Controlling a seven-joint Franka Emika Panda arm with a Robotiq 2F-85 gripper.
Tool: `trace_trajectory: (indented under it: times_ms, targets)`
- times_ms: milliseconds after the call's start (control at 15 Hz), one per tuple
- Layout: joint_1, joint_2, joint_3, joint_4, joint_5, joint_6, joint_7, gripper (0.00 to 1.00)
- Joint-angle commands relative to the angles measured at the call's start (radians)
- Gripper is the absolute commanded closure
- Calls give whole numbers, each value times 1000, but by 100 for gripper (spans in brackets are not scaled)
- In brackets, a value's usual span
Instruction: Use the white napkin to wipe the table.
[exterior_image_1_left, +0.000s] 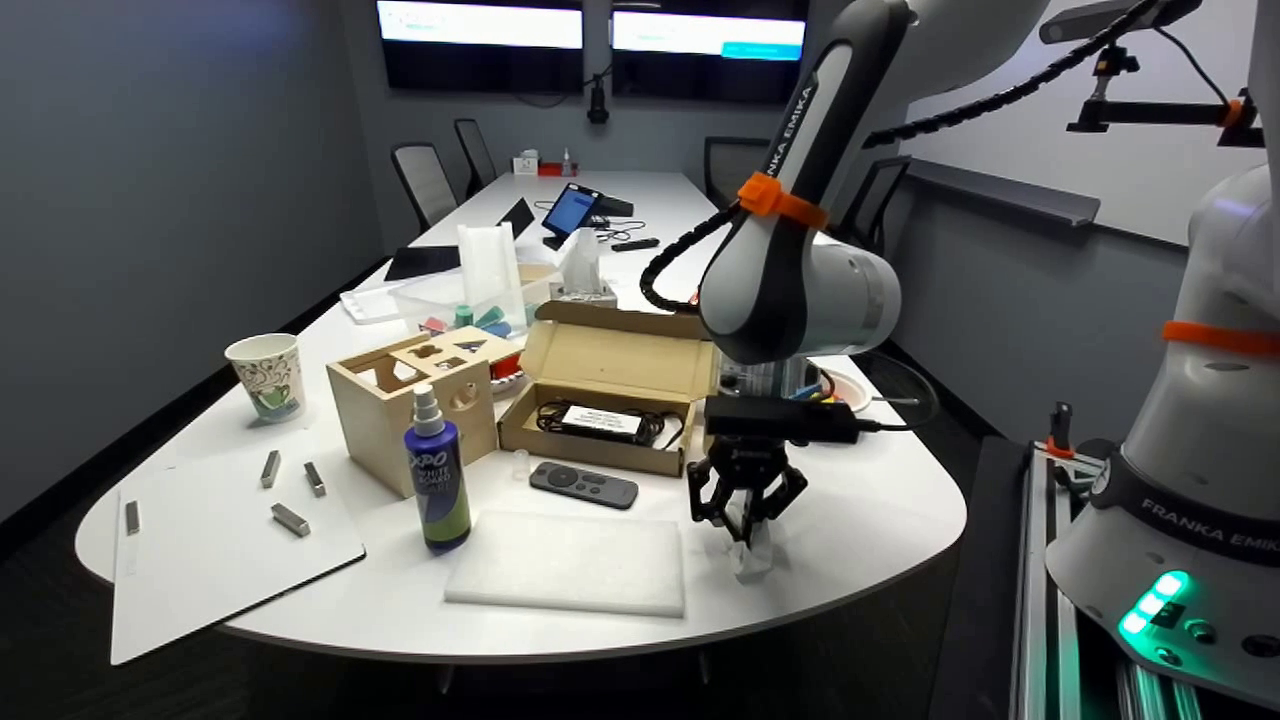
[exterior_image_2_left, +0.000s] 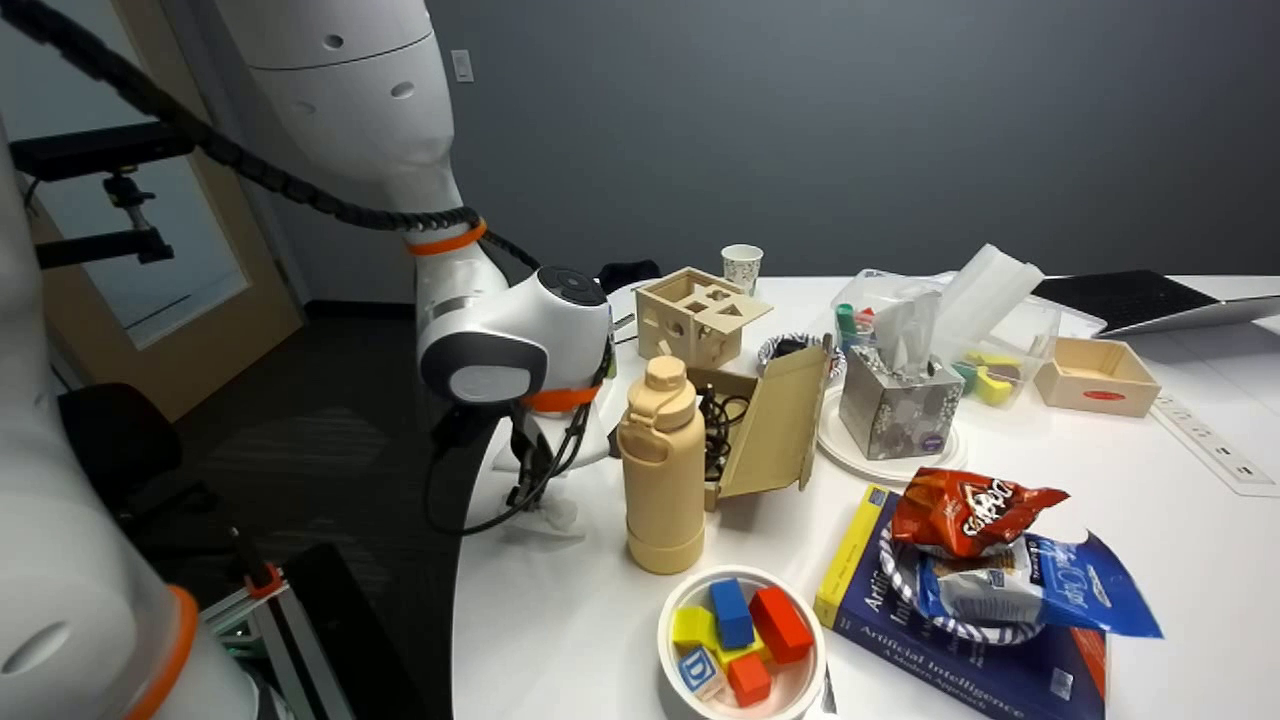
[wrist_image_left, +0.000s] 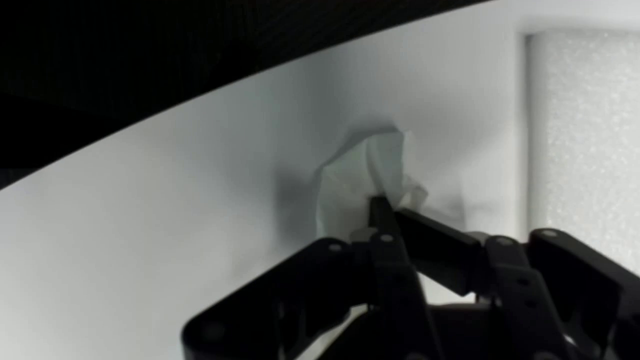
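The white napkin (exterior_image_1_left: 752, 560) is a small crumpled wad at the near end of the white table (exterior_image_1_left: 840, 540), right of the flat white foam sheet. My gripper (exterior_image_1_left: 746, 532) points down with its fingertips together on the napkin. In the wrist view the napkin (wrist_image_left: 350, 185) spreads out beyond the fingertips (wrist_image_left: 389, 206), close over the table surface (wrist_image_left: 150, 235); whether it touches the table is hard to tell. In an exterior view a bit of the napkin (exterior_image_2_left: 560, 515) shows beside the gripper, which the arm and cable mostly hide.
The white foam sheet (exterior_image_1_left: 570, 565), remote (exterior_image_1_left: 583, 485), spray bottle (exterior_image_1_left: 438, 475) and open cardboard box (exterior_image_1_left: 600, 400) stand near the gripper. A tan bottle (exterior_image_2_left: 664, 470) and bowl of blocks (exterior_image_2_left: 742, 645) stand on its other side. The table's curved edge (wrist_image_left: 200, 94) is close.
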Motion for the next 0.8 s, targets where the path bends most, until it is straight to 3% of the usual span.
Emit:
trace_trajectory:
  times_ms: [0, 333, 733]
  targets:
    - [19, 29, -64, -2, -53, 58, 39, 99]
    - [26, 43, -97, 46, -150, 61, 51, 99]
    - [17, 56, -52, 118, -216, 67, -1, 99]
